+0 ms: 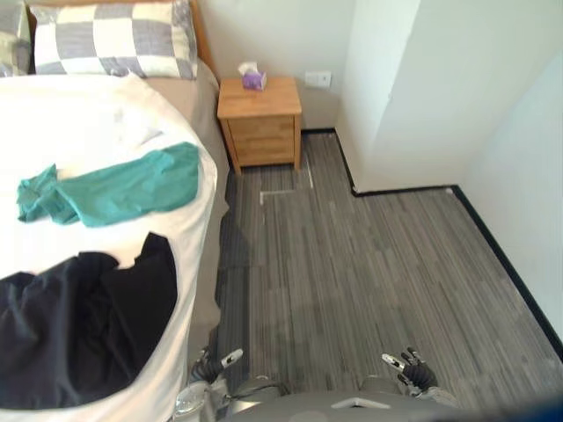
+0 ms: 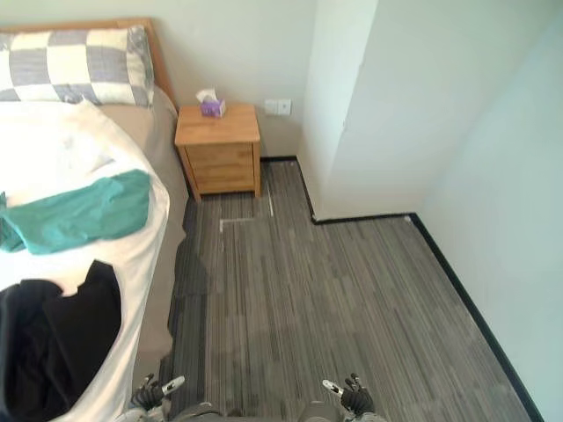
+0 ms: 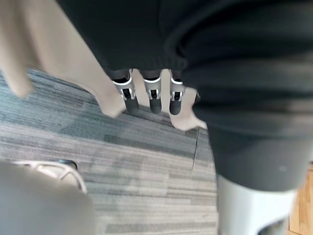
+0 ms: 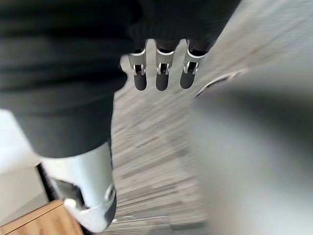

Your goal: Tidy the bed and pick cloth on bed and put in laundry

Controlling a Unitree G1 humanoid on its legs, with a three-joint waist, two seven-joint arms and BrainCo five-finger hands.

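On the left side is the bed (image 1: 88,123) with its white cover. The two task cloths lie on it. The black cloth (image 1: 79,325) is at about 8 o'clock in the head view, spread close to the bed's near edge. The teal cloth (image 1: 114,189) is at about 10 o'clock, a little further in and apart from the black one. A checked pillow (image 1: 110,40) is at 11 o'clock, and a wooden nightstand (image 1: 259,119) with a tissue box (image 1: 253,77) stands near 12 o'clock.

The left hand (image 1: 214,365) hangs low at 6 to 7 o'clock, just beside the bed's side. Its fingers (image 3: 152,95) are straight and spread from the thumb, with nothing in them. The right hand (image 1: 409,369) is at 5 o'clock over the grey floor (image 1: 369,264), its fingers (image 4: 162,73) also straight and empty.

I judge that no picking has begun. The main risk is that the fingers pinch the white cover together with the black cloth, because both are soft and lie flat on each other, and the cover would be pulled out of order. The black cloth may also slide off the edge to the floor if only a corner is taken. I cannot tell where the laundry place is.
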